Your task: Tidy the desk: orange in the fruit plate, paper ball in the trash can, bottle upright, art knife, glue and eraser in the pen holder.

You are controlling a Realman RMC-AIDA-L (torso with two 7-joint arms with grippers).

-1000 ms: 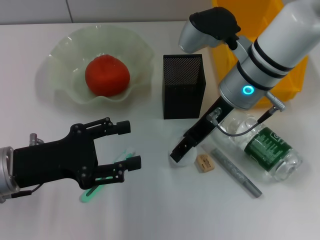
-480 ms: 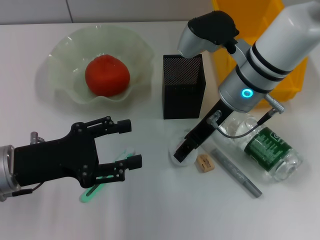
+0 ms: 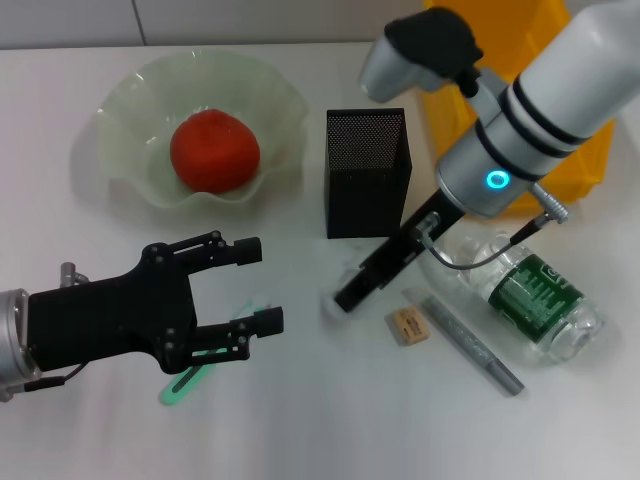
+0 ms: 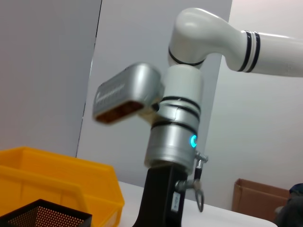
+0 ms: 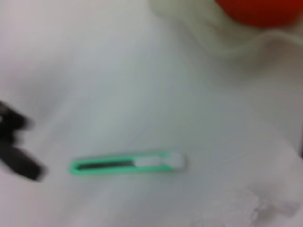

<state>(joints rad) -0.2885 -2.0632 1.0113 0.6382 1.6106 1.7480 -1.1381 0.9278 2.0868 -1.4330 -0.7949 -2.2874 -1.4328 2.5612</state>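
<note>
The orange [image 3: 214,150] lies in the pale green fruit plate [image 3: 130,110]. Beside it stands the black mesh pen holder [image 3: 366,170]. My right gripper [image 3: 348,297] hangs just in front of the holder, shut on the white paper ball [image 5: 265,208], which is faint against the white table. To its right lie the tan eraser [image 3: 408,326], the grey glue stick [image 3: 470,343] and the clear bottle [image 3: 530,295] on its side. My left gripper [image 3: 265,287] stands open over the green art knife [image 3: 190,380], also [image 5: 128,163].
A yellow bin [image 3: 590,150] stands behind the right arm at the back right. In the left wrist view the right arm fills the middle, with the yellow bin [image 4: 47,175] and the pen holder [image 4: 42,215] low in the picture.
My right gripper has risen and shifted a little left, away from the eraser, taking the paper ball off the table. The left arm has stayed put.
</note>
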